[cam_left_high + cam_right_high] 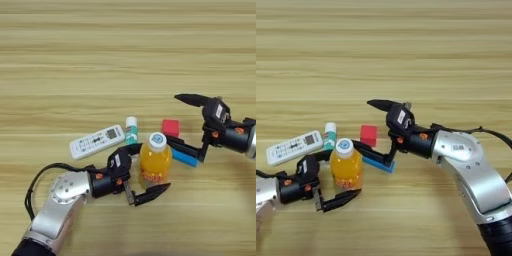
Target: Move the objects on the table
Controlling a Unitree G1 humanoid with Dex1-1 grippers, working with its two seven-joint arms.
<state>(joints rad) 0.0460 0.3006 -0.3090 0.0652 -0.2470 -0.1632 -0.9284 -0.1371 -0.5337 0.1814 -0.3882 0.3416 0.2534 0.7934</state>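
At lower centre of the frame, the left gripper (148, 171) is spreading its fingers wide around the upright orange-juice bottle (155, 161), apparently lining up a grasp. The right gripper (367, 125) is gaping open just right of it, straddling the red cube (369, 134) above the blue block (379, 164).
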